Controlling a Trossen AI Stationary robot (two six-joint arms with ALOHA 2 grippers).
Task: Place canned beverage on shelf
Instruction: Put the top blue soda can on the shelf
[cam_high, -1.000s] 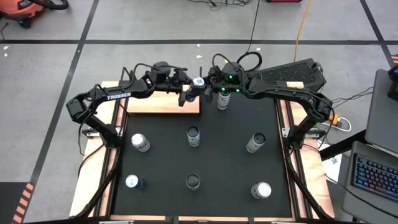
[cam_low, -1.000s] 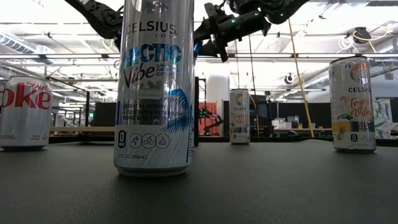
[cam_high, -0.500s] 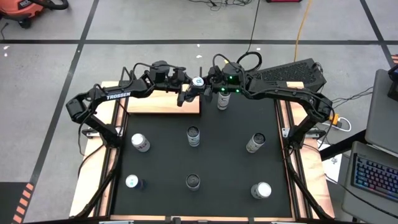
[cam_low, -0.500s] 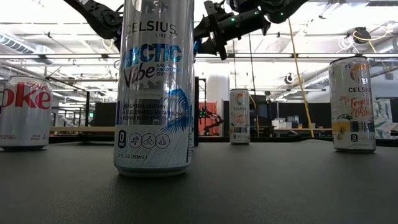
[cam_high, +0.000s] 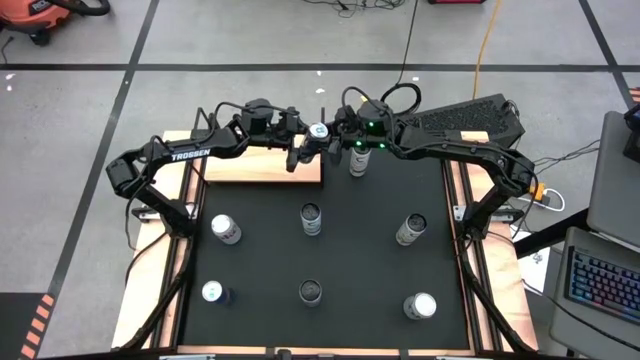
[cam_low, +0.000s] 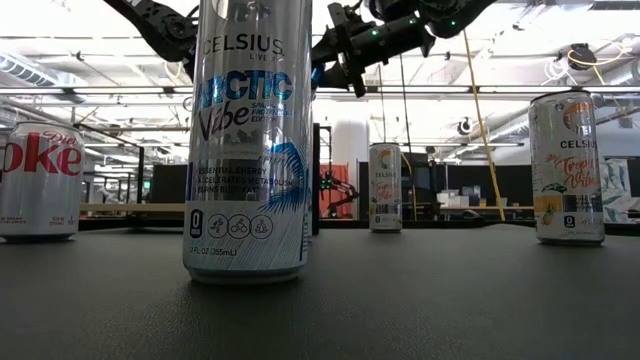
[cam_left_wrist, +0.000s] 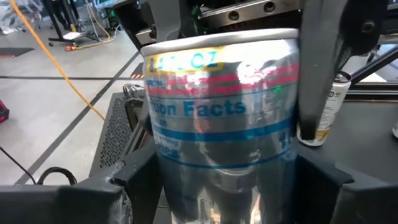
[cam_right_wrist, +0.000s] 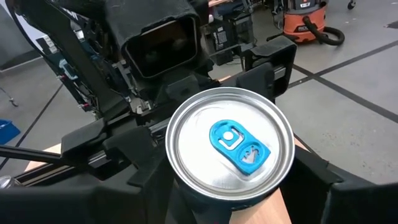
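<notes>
While clamped from two sides, silver aluminium drink can with a blue pull tab (cam_right_wrist: 230, 146) raised in the air, upright, over the far edge of the black rectangular mat (cam_high: 360, 260). Seen from above just at the far right corner of the flat light-wood shelf board with thin black corner rods (cam_high: 262, 168), but not standing on it.

Left gripper (cam_left_wrist: 227, 180) reaching in across the far edge of the shelf board, jaws pressed on the can's lower body, one dark finger on each side. Right gripper (cam_right_wrist: 230, 193) coming from the opposite side along the mat's far edge, jaws also clenched on the same can, just under the rim. Both grippers very near each other, nearly touching around the can.

Under the right gripper, a pale slim can with a light label (cam_high: 357, 162) upright on the mat near its far edge, just beside the shelf board's right edge.

Farther toward the near edge, six more cans upright in two rows of three, well apart from each other. Among them, close to the low camera, a tall silver and blue Celsius can (cam_low: 248, 140); toward the left edge a silver Diet Coke can with red letters (cam_low: 35, 180); toward the right edge a yellowish Celsius can (cam_low: 567, 168).
</notes>
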